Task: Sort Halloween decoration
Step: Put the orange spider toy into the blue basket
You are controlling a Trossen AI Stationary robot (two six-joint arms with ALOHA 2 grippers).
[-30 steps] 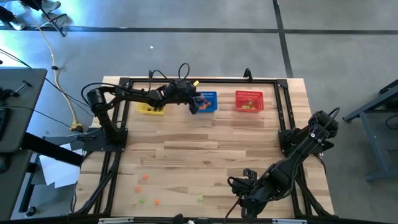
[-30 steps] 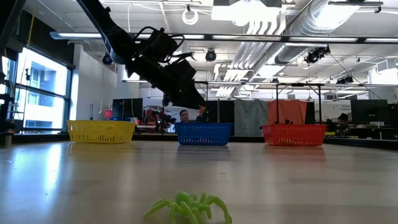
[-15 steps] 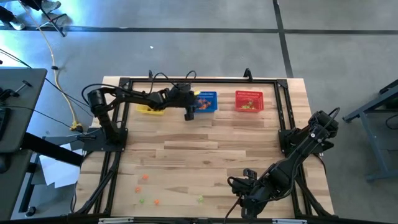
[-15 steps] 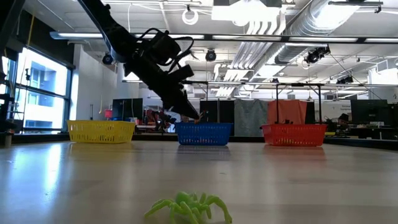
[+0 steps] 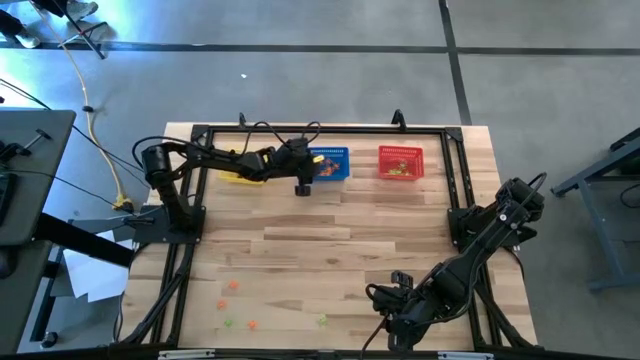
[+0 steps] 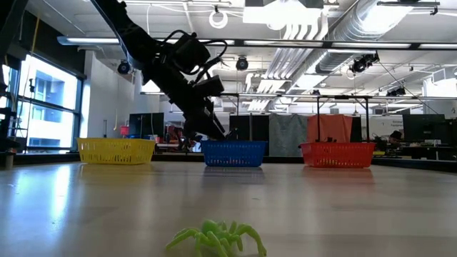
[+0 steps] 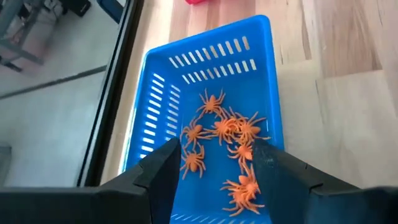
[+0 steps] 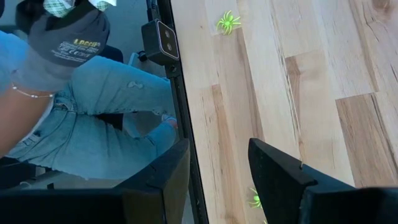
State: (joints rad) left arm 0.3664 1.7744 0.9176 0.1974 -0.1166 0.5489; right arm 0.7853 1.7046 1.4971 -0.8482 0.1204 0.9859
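Observation:
The Halloween decoration lies in two places. Several orange spiders (image 7: 227,134) rest on the floor of the blue basket (image 5: 331,163). Loose ones lie on the table at the near left: orange (image 5: 232,284), green (image 5: 322,320) and a green spider (image 6: 218,238) close to the low camera. My left gripper (image 7: 214,180) hangs open and holds nothing just above the blue basket's left side (image 6: 214,133). My right gripper (image 8: 217,171) waits open above the near edge (image 5: 388,305), with two green spiders (image 8: 229,22) on the wood ahead of it.
Three mesh baskets stand in a row along the far edge: yellow (image 6: 116,150), blue (image 6: 233,153), red (image 6: 337,154). The red one (image 5: 400,162) holds small pieces. A black frame (image 5: 455,170) rims the table. A person in jeans (image 8: 93,124) stands at the near edge.
My left gripper has moved a little down and slightly toward the near edge, still over the blue basket. It has rolled about its own axis and stayed open. My right arm has kept still.

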